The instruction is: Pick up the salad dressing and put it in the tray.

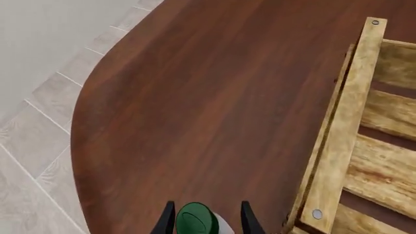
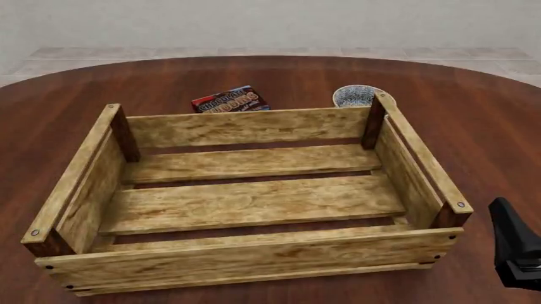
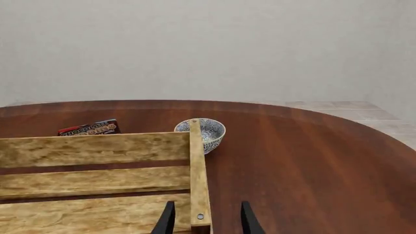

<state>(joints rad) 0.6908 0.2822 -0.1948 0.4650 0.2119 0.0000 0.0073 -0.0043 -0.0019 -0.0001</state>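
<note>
Two dark fingers point(image 1: 167, 219) of the left gripper point(image 1: 204, 220) are seen in the left wrist view, set on either side of the bottle point(image 1: 198, 220), whose green cap and a sliver of pale body show between them. The jaws stand wide apart with the bottle between them, and they are not closed on it. The bottle stands on the bare wooden table point(image 1: 195, 97), just beside one end rail of the tray point(image 1: 341, 141) and outside it. Neither the bottle nor the left gripper is shown in the front view.

From the front the tray point(image 2: 245, 256) is seen in the middle of the table point(image 2: 473, 114), its slatted floor holding nothing. Behind its far wall a flat pudding box point(image 2: 230, 100) lies on the table, and a patterned bowl point(image 2: 355, 95) stands at the far right corner post, very near or touching it. A dark part of the right arm point(image 2: 515, 250) is seen at the right edge, beside the tray's near right corner.

In the right wrist view the right gripper point(image 3: 204, 220) is held open, with nothing gripped; the tray's end rail point(image 3: 198, 185) runs between its fingers point(image 3: 247, 219). The bowl point(image 3: 206, 131) and the box point(image 3: 87, 128) are seen beyond
</note>
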